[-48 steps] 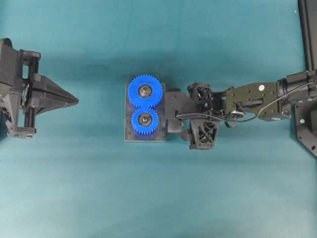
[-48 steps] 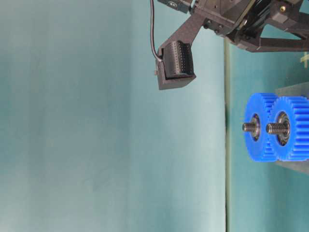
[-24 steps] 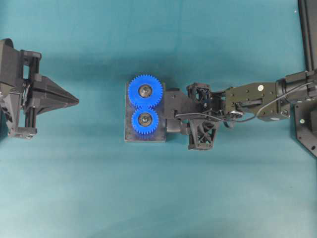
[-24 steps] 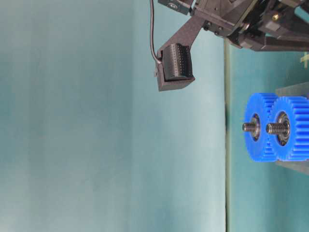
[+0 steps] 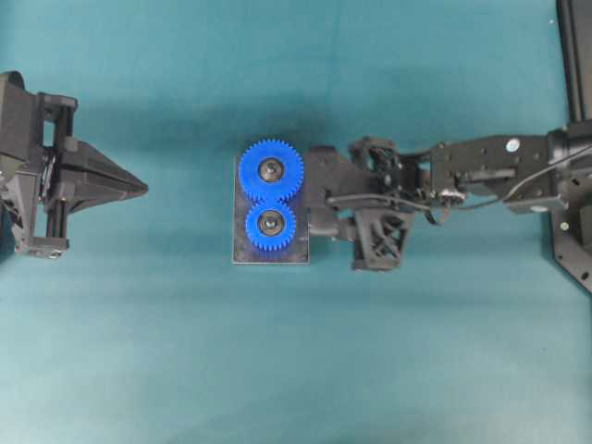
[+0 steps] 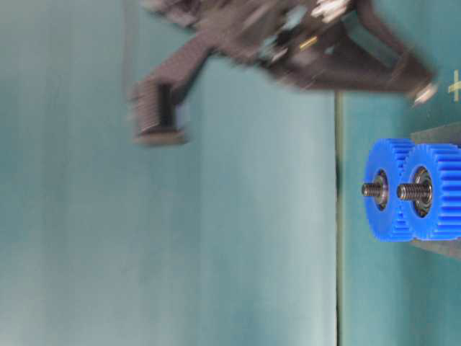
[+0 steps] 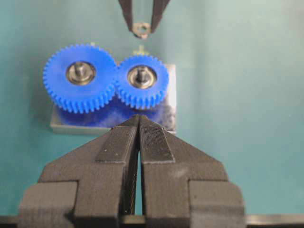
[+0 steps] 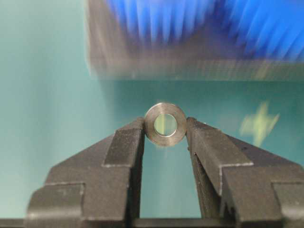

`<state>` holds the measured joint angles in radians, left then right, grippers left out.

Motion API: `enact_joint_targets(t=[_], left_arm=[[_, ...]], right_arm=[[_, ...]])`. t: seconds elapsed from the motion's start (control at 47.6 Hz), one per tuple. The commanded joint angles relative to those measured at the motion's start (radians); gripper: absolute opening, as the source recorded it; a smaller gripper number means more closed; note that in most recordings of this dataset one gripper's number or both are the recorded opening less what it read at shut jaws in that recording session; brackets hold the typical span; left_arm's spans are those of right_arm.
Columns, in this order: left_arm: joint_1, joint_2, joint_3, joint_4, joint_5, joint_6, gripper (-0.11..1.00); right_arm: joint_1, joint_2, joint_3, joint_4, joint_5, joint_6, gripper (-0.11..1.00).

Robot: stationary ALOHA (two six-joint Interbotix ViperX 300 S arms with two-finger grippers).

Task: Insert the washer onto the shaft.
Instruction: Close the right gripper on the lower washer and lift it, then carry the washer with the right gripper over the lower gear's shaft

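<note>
In the right wrist view the right claw [image 8: 165, 130] grips a small metal washer [image 8: 165, 125] between its two fingertips, at the centre of the frame, hole facing the camera. Above it, blurred, lie the grey base plate [image 8: 190, 66] and blue gears [image 8: 199, 23]. In the overhead view the two gears [image 5: 271, 196] sit mid-frame on the plate, each around a shaft [image 5: 271, 222], with the right claw just right of them. The left claw [image 7: 138, 124], lower centre of its own view, is pressed together with nothing between its fingers
</note>
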<state>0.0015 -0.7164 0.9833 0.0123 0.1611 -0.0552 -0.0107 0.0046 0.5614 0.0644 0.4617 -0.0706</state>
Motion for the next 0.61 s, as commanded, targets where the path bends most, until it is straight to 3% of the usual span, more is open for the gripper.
enact_joint_targets(t=[0.0, 0.252, 0.588], left_arm=[[0.002, -0.002, -0.023, 0.003, -0.009, 0.002, 0.00], [0.000, -0.002, -0.020, 0.003, -0.015, 0.002, 0.00], [0.002, -0.006, -0.018, 0.003, -0.018, 0.002, 0.00]], right_arm=[[0.002, -0.017, -0.067, -0.009, 0.012, -0.002, 0.30], [0.002, 0.052, -0.172, -0.017, 0.017, -0.031, 0.30], [0.006, 0.117, -0.222, -0.017, 0.009, -0.048, 0.30]])
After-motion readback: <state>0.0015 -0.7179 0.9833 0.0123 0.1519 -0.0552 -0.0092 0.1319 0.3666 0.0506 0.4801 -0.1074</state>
